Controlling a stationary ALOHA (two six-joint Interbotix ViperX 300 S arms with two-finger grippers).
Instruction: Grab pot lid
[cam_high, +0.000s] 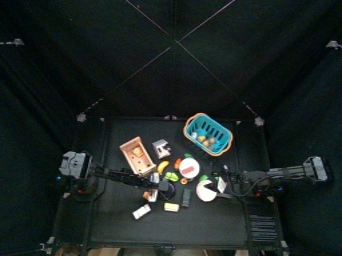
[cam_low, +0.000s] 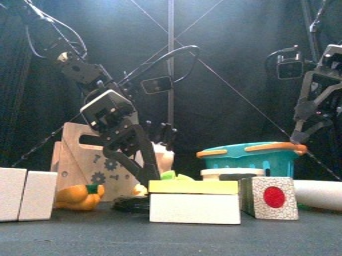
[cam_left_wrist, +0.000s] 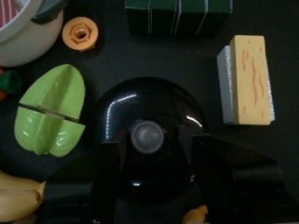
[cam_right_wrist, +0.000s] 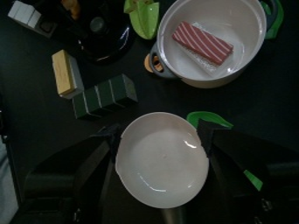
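Straddling the glossy domed black pot lid (cam_left_wrist: 149, 144), left gripper (cam_left_wrist: 152, 175).

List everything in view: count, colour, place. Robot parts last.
pot lid: 1, black with a grey knob, directly under the left gripper
green wedge-shaped item: 1, light green, beside the lid
yellow block: 1, pale yellow with a grey side, on the lid's other side
dark green block: 1, ridged, between the yellow block and the pan
orange round piece: 1, orange, near the white pot
white pot: 1, white with green handles, holds a red striped slab
white pan: 1, white, green handle, below the right gripper
basket: 1, teal with orange rim, table's far right
left gripper: 1, black, jaws straddling the lid
right gripper: 1, black, above the pan
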